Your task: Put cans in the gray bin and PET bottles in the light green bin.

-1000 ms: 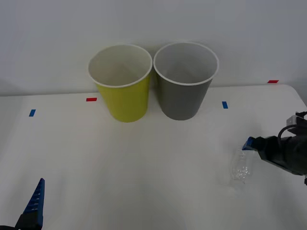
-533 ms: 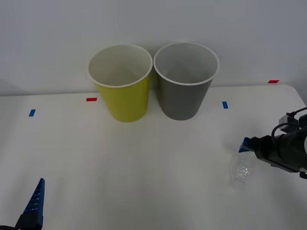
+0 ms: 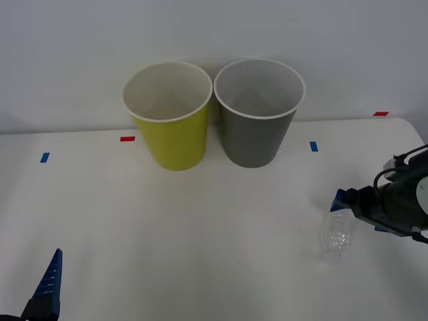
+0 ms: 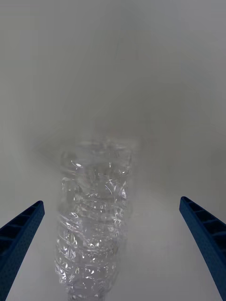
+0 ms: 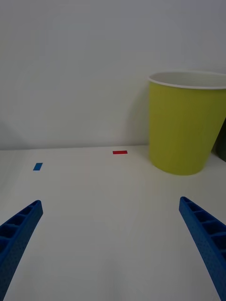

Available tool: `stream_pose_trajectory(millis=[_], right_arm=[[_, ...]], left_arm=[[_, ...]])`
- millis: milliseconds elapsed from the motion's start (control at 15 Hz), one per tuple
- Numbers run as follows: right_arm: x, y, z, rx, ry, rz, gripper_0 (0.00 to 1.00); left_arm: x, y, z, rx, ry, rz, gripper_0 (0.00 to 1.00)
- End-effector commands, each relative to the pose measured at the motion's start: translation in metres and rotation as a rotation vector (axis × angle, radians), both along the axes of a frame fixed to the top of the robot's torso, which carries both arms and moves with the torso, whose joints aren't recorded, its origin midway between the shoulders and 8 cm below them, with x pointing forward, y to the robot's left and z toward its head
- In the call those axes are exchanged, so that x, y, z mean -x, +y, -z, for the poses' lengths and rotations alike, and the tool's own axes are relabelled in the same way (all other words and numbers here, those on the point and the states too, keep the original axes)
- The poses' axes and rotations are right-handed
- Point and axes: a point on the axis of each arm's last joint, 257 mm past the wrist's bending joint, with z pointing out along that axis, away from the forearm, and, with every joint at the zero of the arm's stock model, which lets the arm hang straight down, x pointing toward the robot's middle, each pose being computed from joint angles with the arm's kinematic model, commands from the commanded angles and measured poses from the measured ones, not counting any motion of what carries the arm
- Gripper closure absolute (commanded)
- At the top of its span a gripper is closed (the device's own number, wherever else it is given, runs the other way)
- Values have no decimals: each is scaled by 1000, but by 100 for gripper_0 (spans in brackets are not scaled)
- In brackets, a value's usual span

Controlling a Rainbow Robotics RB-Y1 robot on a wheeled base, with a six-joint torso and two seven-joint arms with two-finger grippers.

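Right arm enters from the right edge of the front view, partly cut off by it; we make out dark housing, cables and blue fingertips. The right gripper point(image 3: 354, 212) sits at the far end of the bottle point(image 3: 336, 237), on the right side of the table point(image 3: 200, 221). From the front we can't tell whether the fingers touch the plastic. In the right wrist view the two blue fingers point(image 4: 19, 235) stand wide apart at the lower corners with the bottle point(image 4: 92, 225) between them, nearer one finger, daylight on both sides, so the jaws are released and grasp nothing.

The bottle is clear and crinkled, hard to read against the white table. In the front view it lies on its side, long axis pointing toward the camera. Its far end is tucked by the fingertips, and we can't pick out a cap. In the wrist view its near end runs off the picture's edge.

The green bin point(image 3: 168, 114) and the gray bin point(image 3: 257, 110) stand upright at the far edge of the table, side by side, rims nearly touching, green to the left. Both are well apart from the bottle.

Left gripper point(image 5: 113, 254) is parked high at the near left, with one blue finger point(image 3: 45, 287) showing in the front view. Its wrist view shows the fingers spread wide over bare table, the green bin point(image 5: 186, 122) ahead, with red tape point(image 5: 120, 152) and blue tape point(image 5: 38, 166) on the table.
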Motion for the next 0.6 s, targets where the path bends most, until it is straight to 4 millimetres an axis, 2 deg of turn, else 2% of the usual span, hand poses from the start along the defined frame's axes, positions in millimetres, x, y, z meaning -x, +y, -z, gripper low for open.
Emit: stream_pose_trajectory(millis=[67, 600], right_arm=[[-1, 3, 5, -1, 18, 1, 0], [-12, 10, 21, 9, 79, -10, 0]], left_arm=[[0, 0, 0, 0, 0, 0, 0], [0, 0, 0, 0, 0, 0, 0]])
